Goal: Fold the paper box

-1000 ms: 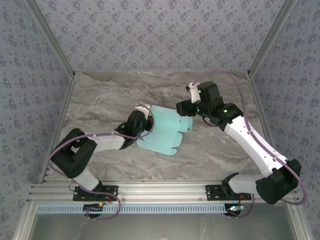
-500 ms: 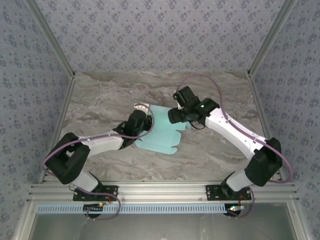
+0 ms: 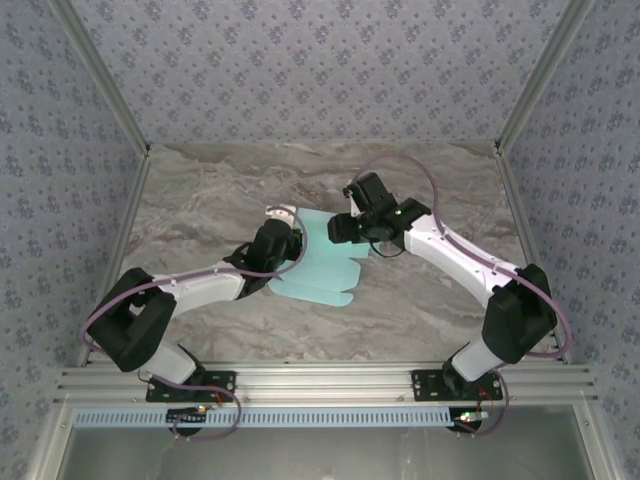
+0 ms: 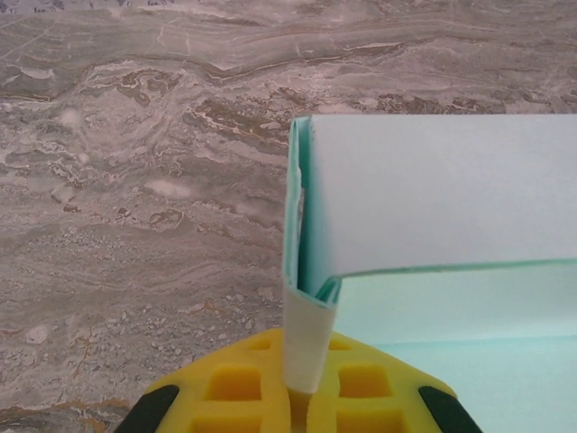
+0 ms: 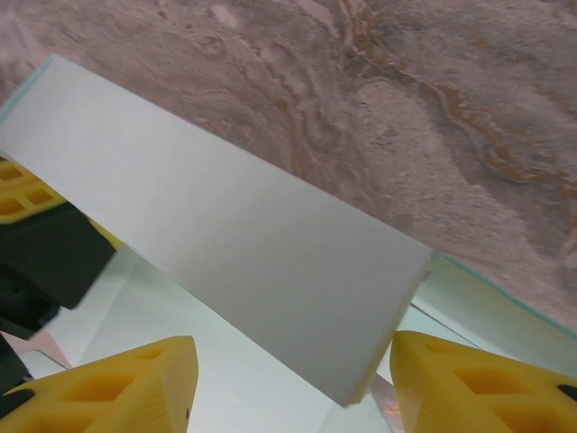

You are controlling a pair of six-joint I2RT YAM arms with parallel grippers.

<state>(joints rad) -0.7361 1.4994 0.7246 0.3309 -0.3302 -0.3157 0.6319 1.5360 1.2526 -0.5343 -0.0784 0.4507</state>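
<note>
Left hand (image 3: 284, 226) pinched the box's (image 3: 325, 272) corner mid-frame; right hand (image 5: 293, 383) gaped astride a raised panel (image 5: 225, 262), which could crease if squeezed askew.

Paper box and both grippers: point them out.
paper box (image 3: 322, 270), top external view, flat panel
left gripper (image 4: 302, 397), left wrist view, pinch point
right gripper (image 5: 293, 383), right wrist view, between open fingers

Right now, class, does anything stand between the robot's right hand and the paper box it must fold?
Nothing visible does. The right hand hangs open just over the paper box, a raised panel reaching between its yellow fingers. The left hand is shut on a flap at the box's edge.
</note>
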